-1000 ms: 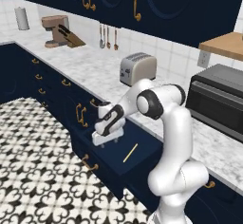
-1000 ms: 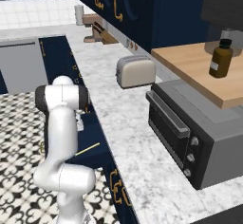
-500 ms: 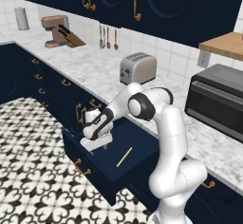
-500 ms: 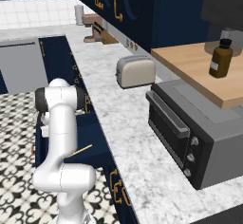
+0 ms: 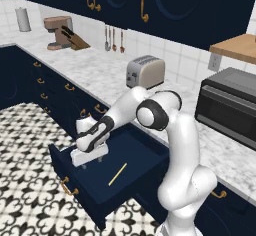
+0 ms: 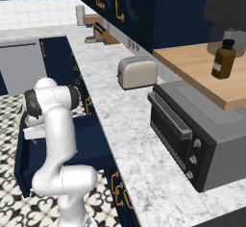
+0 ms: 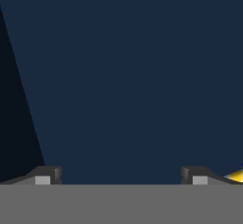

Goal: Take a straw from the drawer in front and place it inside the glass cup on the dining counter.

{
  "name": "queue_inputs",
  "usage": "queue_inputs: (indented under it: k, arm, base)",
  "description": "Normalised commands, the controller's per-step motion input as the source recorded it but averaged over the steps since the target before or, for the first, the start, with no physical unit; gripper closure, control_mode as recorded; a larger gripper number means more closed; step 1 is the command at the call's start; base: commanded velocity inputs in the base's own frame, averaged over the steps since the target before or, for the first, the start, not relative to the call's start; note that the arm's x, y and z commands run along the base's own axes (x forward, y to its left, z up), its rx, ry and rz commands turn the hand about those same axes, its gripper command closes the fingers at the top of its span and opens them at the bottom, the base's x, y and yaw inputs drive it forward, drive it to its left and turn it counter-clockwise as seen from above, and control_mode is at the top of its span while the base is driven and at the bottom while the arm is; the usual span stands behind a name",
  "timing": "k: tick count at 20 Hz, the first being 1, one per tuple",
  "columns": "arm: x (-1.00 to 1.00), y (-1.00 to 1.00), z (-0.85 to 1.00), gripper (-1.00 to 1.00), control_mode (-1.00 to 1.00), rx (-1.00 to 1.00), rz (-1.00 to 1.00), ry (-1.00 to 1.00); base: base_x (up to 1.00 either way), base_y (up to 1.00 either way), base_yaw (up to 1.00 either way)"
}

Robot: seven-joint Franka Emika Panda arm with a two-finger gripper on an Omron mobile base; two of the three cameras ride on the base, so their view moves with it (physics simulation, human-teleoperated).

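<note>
One gripper (image 5: pixel 91 163), jaws spread wide and empty, hangs low over the left part of the open drawer (image 5: pixel 137 152). One straw (image 5: pixel 118 174) lies flat on the drawer floor, near the gripper on its right and apart from it; a yellow tip (image 7: pixel 236 175) peeks in beside one fingertip. Behind runs a marble worktop (image 5: pixel 105 76) with one toaster (image 5: pixel 145 71) and one oven (image 5: pixel 231 106), over patterned floor tiles (image 5: pixel 30 185).

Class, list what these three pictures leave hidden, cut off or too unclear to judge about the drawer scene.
- Straw: in the hand view, a yellow tip cut by the right edge.
- Drawer: right base view, interior blocked by the arm.
- Gripper: left base view, fingertips too small to judge; hand view shows them apart.
</note>
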Motion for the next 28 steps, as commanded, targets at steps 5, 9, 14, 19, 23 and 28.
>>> queue_inputs:
  k: [5,9,14,19,23,28]
  arm:
    - [0.06,-0.77,0.12,-1.0,-1.0,-0.01,-0.23,0.0]
    - [0.04,-0.6,0.0,-1.0,-1.0,0.0,-0.17,-0.01]
    - [0.0,-0.42,-0.01,-1.0,-1.0,-0.05,-0.09,-0.06]
    - [0.02,-0.28,-0.14,-1.0,-1.0,-0.04,-0.06,-0.03]
    - [0.18,-0.18,-0.25,-1.0,-1.0,-0.01,-0.05,0.0]
    - [0.05,-0.01,-0.32,-1.0,-1.0,0.0,-0.03,0.0]
  base:
    - [0.0,0.0,0.0]
    - [0.0,0.0,0.0]
    - [0.0,0.0,0.0]
    - [0.0,0.0,0.0]
    - [0.0,0.0,0.0]
    - [0.0,0.0,0.0]
